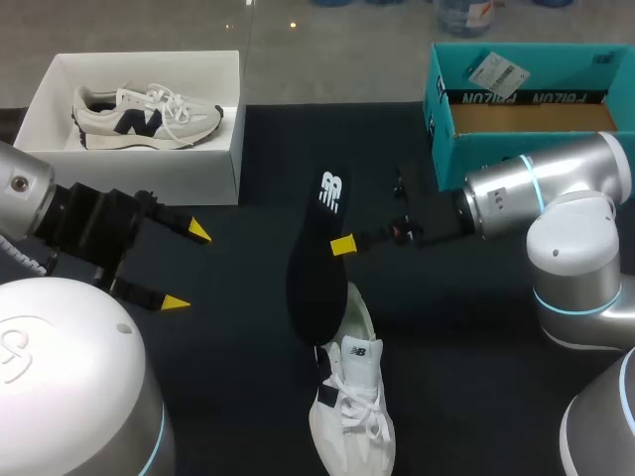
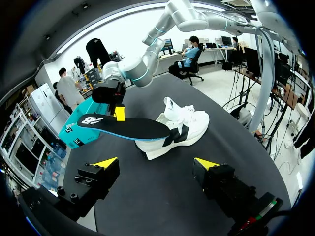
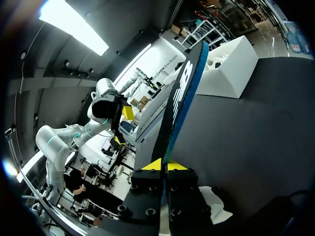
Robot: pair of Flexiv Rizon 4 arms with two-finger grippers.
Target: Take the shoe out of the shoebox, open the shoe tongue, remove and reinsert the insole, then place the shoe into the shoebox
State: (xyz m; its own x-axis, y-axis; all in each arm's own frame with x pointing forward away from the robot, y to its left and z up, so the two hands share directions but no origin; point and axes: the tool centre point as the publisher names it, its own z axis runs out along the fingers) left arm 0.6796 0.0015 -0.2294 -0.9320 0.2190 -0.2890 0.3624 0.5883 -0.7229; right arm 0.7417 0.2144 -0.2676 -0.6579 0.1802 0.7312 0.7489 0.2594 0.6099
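Note:
A black insole (image 1: 316,260) with a blue edge hangs over the table's middle, and my right gripper (image 1: 342,244) is shut on its side. Its lower end lies against the heel of a white shoe (image 1: 354,395) that rests on the dark table near the front edge. In the right wrist view the insole (image 3: 182,93) stands edge-on between the fingers of the right gripper (image 3: 165,166). My left gripper (image 1: 185,268) stands open and empty at the left, well apart from both. From the left wrist view the insole (image 2: 128,127) and the shoe (image 2: 177,130) lie ahead of the left gripper (image 2: 156,163).
A white shoebox (image 1: 216,169) at the back left holds a second shoe (image 1: 145,116), cream with a dark logo. A teal box (image 1: 466,139) with a brown inside stands at the back right, close behind my right arm.

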